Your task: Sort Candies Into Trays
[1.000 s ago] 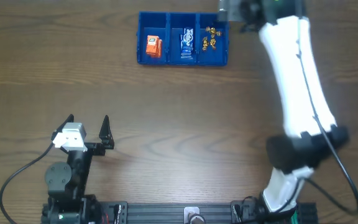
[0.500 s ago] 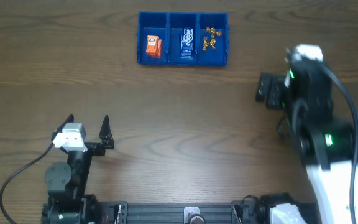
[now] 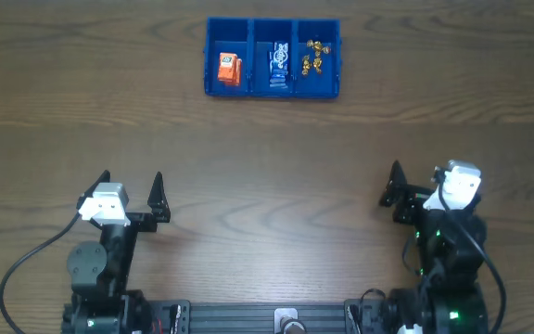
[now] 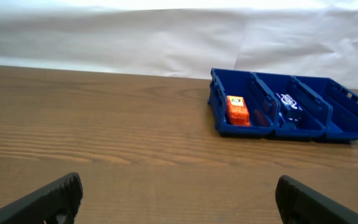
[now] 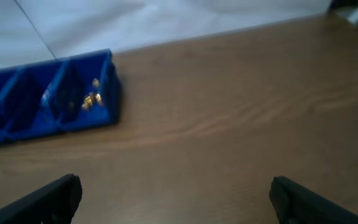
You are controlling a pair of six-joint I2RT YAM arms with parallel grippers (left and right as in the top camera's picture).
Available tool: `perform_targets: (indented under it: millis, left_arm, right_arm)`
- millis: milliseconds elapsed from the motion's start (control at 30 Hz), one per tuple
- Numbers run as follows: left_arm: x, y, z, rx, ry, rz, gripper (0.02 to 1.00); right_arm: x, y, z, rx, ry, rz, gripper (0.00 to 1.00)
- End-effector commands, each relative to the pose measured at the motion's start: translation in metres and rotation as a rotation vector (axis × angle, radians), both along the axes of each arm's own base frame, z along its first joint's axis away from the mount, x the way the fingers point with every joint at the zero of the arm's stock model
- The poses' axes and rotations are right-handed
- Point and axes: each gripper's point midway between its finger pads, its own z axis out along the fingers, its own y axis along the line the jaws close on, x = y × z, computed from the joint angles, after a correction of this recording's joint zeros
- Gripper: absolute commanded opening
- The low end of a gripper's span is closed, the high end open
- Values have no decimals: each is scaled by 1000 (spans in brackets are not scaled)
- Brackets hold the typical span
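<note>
— Tray?
— I log tray [image 3: 273, 92] far up the table [image 3: 267, 195]: orange candy [image 3: 229, 67] left bin, blue candy [image 3: 278, 63] middle, gold candies [image 3: 315, 56] right.
— Grippers?
— Left gripper [image 3: 132, 176], right gripper [image 5: 173, 186]: both spread wide, empty.

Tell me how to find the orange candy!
Find the blue tray at the far side of the wooden table; it has three compartments. The orange candy lies in the left one. It alone is orange: the middle holds a blue packet, the right small gold candies.
</note>
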Motion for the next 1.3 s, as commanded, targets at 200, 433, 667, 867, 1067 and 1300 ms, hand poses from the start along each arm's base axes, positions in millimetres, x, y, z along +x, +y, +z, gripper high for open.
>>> perform_targets:
  millis: [200,433,667,867,1067,1300]
  left_arm:
    - [-1,-3,-17,-5,47,-15,998]
    - [-1,-3,-16,-5,46,-15,998]
    - [-1,-3,-16,-5,46,-15,998]
    - [-1,-3,-17,-6,47,-15,998]
    - [-1,-3,-17,-6,47,-15,998]
    - [-1,-3,-17,-5,47,-15,998]
  right_arm:
    - [16,2,-3,-209,-177,65,1000]
    - [13,2,-11,-234,-188,70,1000]
    - [3,2,-29,-234,-215,66,998]
    - [4,4,-41,-231,-206,78,998]
    - [2,4,-32,-233,-245,74,1000]
    - [2,4,-32,-233,-245,73,998]
